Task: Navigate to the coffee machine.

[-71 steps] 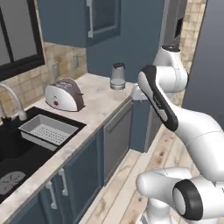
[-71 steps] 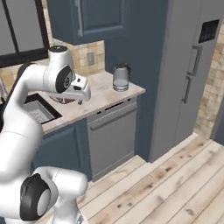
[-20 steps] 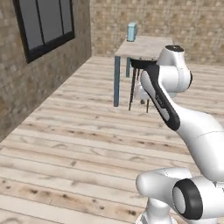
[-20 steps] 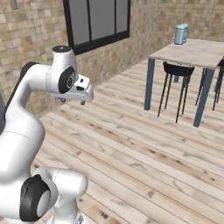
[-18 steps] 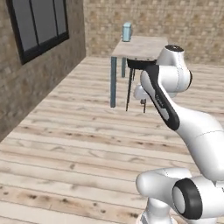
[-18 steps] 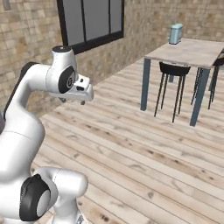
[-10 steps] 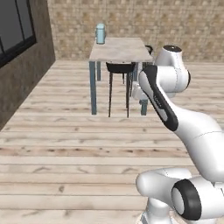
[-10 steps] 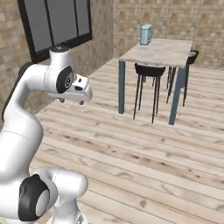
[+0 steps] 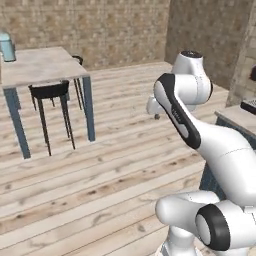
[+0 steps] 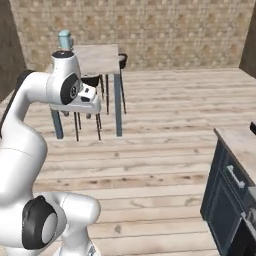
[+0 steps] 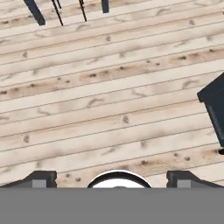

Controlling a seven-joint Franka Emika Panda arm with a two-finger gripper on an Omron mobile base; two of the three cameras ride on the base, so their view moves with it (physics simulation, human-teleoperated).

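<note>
The open, empty end effector (image 11: 112, 175) is hanging over the plank floor (image 11: 109, 96), tucked for driving. Only the coffee machine's edge is appearing yet; a dark-blue cabinet with stone surface (image 10: 235, 175) is edging in, right of the blue-legged table (image 10: 97, 60).

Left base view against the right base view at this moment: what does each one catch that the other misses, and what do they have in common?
Left base view alone: the coffee machine's drip tray on the counter at the right edge; the other view has just a corner of the machine. Right base view alone: the dark cabinet front with its drawer handle. Both share the table, the blue-grey jar on it, the black stool, the plank floor and the stone-topped counter.
</note>
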